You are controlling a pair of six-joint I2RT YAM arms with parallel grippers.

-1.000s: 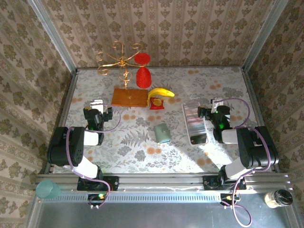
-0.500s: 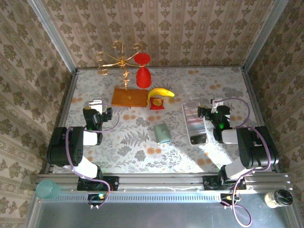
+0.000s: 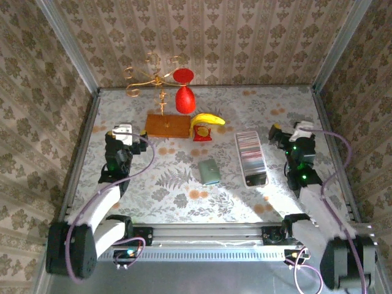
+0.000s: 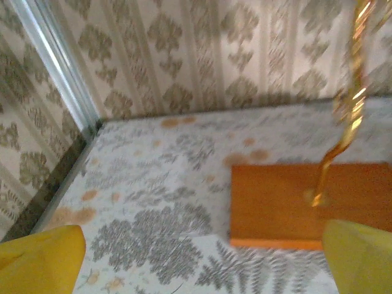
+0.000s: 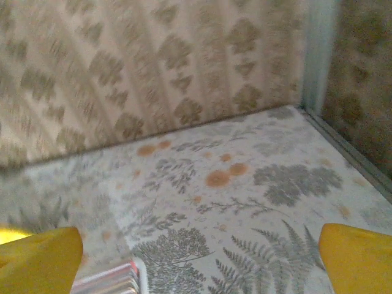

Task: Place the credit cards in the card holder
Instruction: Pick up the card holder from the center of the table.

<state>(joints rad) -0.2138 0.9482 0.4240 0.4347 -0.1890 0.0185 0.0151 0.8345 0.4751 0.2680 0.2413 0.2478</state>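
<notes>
Credit cards (image 3: 248, 146): striped row of pale, mixed-coloured edges, packed in the far part of the clear tray (image 3: 258, 180).
Clear tray: long, lying far-to-near on the table (image 3: 184, 199), right of centre.
Card holder (image 3: 209, 171): pale grey-green, rounded corners, flat near the table's centre; left of the tray, apart from it and from both grippers.
Left gripper (image 3: 125, 131): jaws spread wide, nothing between them; near the table's left edge, just left of the wooden base (image 3: 166, 125).
Right gripper (image 3: 293, 130): jaws spread wide, empty; near the table's right edge, just right of the tray's far end.
Wooden base: flat orange-brown slab toward the far edge, carrying a gold wire stand (image 3: 156, 76) hung with one red glass (image 3: 184, 98).
Banana (image 3: 207, 119): yellow, lying beside a small red packet (image 3: 201, 135), between the wooden base and the tray.
Right wrist view: yellow fingertips (image 5: 38, 260) at both lower corners, a tray corner with card edges low between them.
</notes>
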